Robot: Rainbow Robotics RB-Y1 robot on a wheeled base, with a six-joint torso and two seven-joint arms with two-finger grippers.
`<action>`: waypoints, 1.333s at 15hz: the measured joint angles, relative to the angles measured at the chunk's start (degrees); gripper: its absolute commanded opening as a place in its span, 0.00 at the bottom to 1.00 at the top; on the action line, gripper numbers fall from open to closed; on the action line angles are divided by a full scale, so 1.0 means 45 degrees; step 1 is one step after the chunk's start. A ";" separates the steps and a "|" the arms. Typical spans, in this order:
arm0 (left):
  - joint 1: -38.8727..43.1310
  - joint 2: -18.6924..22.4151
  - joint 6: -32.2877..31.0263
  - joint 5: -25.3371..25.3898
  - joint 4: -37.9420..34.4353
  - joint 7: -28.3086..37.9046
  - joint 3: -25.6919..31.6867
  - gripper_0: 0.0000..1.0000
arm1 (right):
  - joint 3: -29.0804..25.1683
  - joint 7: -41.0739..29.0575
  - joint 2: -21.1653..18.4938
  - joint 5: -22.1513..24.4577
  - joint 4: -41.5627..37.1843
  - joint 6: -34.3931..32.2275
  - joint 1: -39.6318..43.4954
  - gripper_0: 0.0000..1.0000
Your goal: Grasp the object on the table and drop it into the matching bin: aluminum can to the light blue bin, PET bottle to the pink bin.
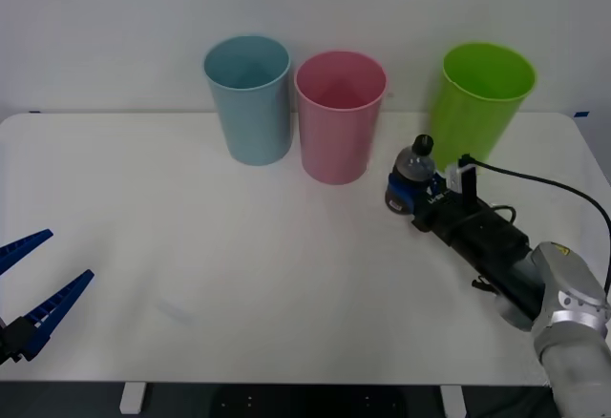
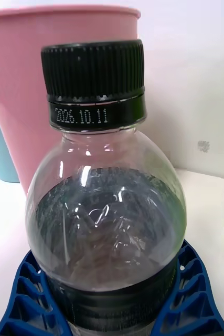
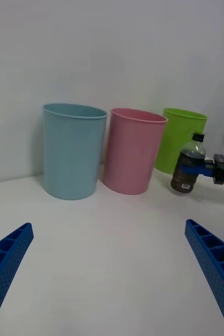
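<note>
Front view sets out a wide white surface [image 1: 239, 275] with three tall bins at its far side: a light blue bin [image 1: 249, 100], a pink bin [image 1: 339, 115] touching it or nearly so, and a green bin [image 1: 477, 101] apart on the right. Near the front left corner waits the left end effector [image 1: 29, 289], released, its fingers spread. The right end effector [image 1: 416, 194] is clenched around the lower body of the small bottle [image 1: 412, 175], which stands upright just beside the pink bin, between it and the green one. To do this step well, I judge the bottle should be lifted straight above the pink rim, carried over the opening, then released.
</note>
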 measured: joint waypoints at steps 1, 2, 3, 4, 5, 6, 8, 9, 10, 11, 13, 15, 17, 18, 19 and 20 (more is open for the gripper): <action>0.0000 0.0000 0.0000 0.0000 0.0000 0.0000 0.0000 1.00 | 0.0036 -0.0225 -0.0015 0.0008 -0.0571 -0.0007 0.0352 0.00; 0.0000 0.0000 0.0000 0.0000 0.0000 0.0000 0.0000 1.00 | 0.0096 -0.0634 -0.0038 0.0095 -0.1200 -0.0007 0.0752 0.00; -0.0001 0.0000 0.0000 0.0000 0.0000 0.0000 0.0000 1.00 | 0.0143 -0.1146 -0.0045 0.0297 -0.1862 -0.0014 0.1143 0.00; -0.0001 0.0000 0.0000 0.0000 0.0000 0.0000 0.0000 1.00 | 0.0149 -0.1735 -0.0059 0.0555 -0.2672 -0.0024 0.1561 0.00; -0.0001 0.0000 0.0000 0.0000 0.0000 0.0000 0.0000 1.00 | 0.0151 -0.2265 -0.0067 0.0733 -0.3424 -0.0052 0.1931 0.00; -0.0001 0.0000 0.0000 0.0000 0.0000 0.0000 0.0000 1.00 | 0.0173 -0.2798 -0.0116 0.0792 -0.4097 -0.0110 0.2267 0.00; -0.0001 0.0000 0.0000 0.0000 0.0000 0.0000 0.0000 1.00 | 0.0337 -0.3813 -0.0371 0.0794 -0.5263 -0.0145 0.2827 0.00; -0.0001 0.0000 0.0000 0.0000 0.0000 0.0000 0.0000 1.00 | 0.0393 -0.4343 -0.0522 0.0801 -0.5803 -0.0160 0.3049 0.00; -0.0001 0.0000 0.0000 0.0000 0.0000 0.0000 0.0000 1.00 | 0.0433 -0.4874 -0.0686 0.0807 -0.6353 -0.0186 0.3253 0.00; -0.0001 0.0000 0.0000 0.0000 0.0000 0.0000 0.0000 1.00 | 0.0483 -0.5446 -0.0867 0.0827 -0.6873 -0.0217 0.3436 0.00; -0.0001 0.0000 0.0000 0.0000 0.0000 0.0000 0.0000 1.00 | 0.0547 -0.6634 -0.1295 0.0876 -0.7880 -0.0310 0.3687 0.00; -0.0001 0.0000 0.0000 0.0000 0.0000 0.0000 0.0000 1.00 | 0.0585 -0.7648 -0.1712 0.0881 -0.8612 -0.0394 0.3703 0.00; -0.0001 0.0000 0.0000 0.0000 0.0000 0.0000 0.0000 1.00 | 0.0601 -0.8633 -0.2154 0.0887 -0.9263 -0.0401 0.3582 0.00; -0.0001 0.0000 0.0000 0.0000 0.0000 0.0000 0.0000 1.00 | 0.0602 -0.9052 -0.2347 0.0899 -0.9497 -0.0403 0.3430 0.00; -0.0001 0.0000 0.0000 0.0000 0.0000 0.0000 0.0000 1.00 | 0.0609 -0.9415 -0.2523 0.0900 -0.9649 -0.0408 0.3218 0.00; -0.0001 0.0000 0.0000 0.0000 0.0000 0.0000 0.0000 1.00 | 0.0625 -0.9766 -0.2710 0.0902 -0.9713 -0.0460 0.2933 0.00</action>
